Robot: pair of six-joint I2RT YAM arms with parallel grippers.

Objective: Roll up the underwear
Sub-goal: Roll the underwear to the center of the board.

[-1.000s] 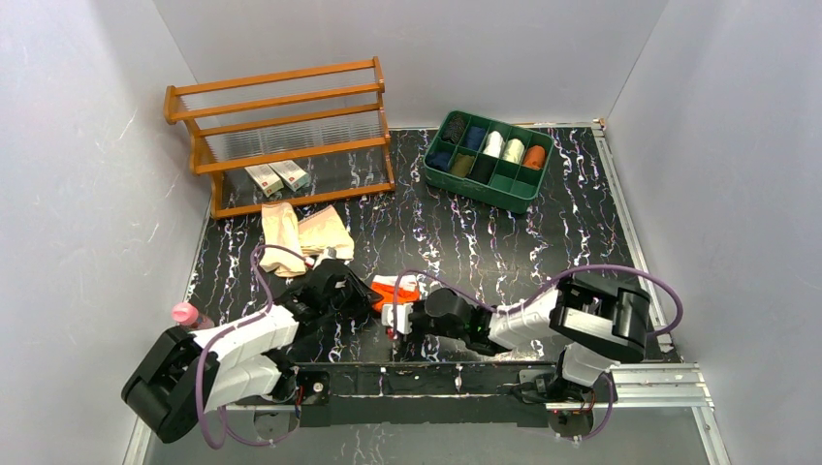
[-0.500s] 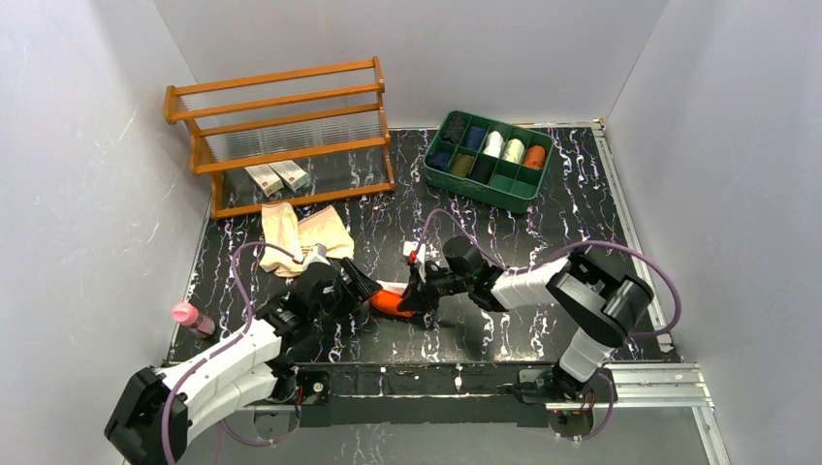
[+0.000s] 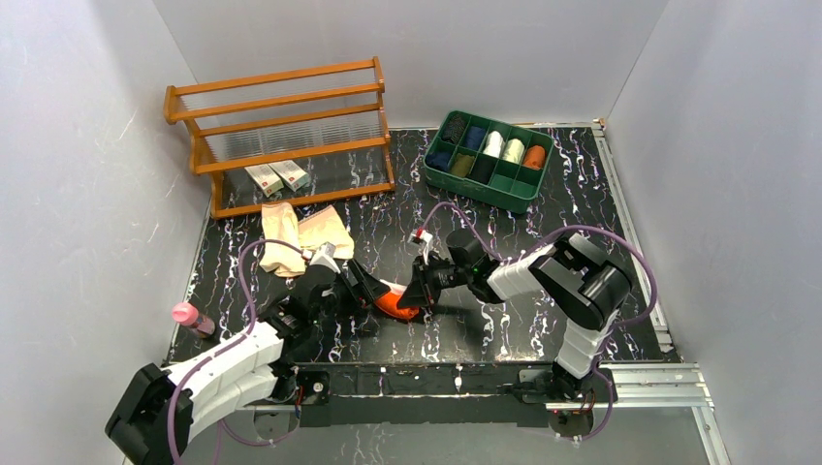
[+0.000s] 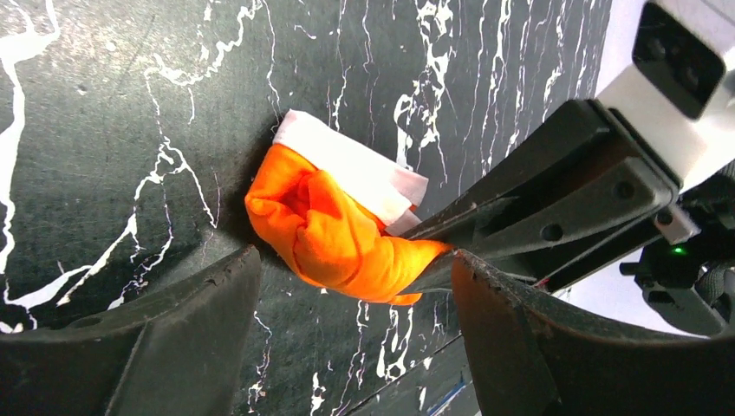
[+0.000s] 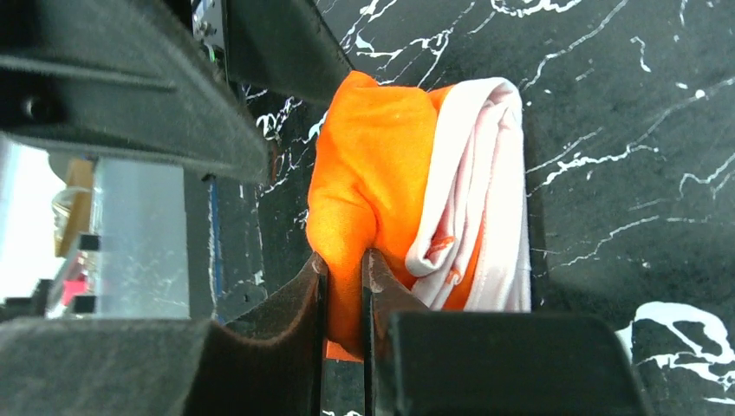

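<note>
The bright orange underwear (image 3: 395, 302) with white trim is bunched into a small bundle (image 4: 338, 230) on the black marbled table, near the front middle. My right gripper (image 5: 345, 260) is shut on a fold of its orange cloth (image 5: 373, 165), coming in from the right (image 3: 415, 291). My left gripper (image 4: 354, 260) stands open, one finger on each side of the bundle's near end, just left of it in the top view (image 3: 363, 286). The pale tan underwear (image 3: 300, 237) lies flat further back on the left, untouched.
A wooden rack (image 3: 281, 136) stands at the back left with two small boxes (image 3: 276, 177) under it. A green divided tray (image 3: 488, 160) holding several rolls sits at the back right. A pink-capped bottle (image 3: 189, 315) lies at the left edge.
My left gripper has opened and let go of the orange cloth. That gripper also rose a little, and the orange bundle stayed in about the same spot.
</note>
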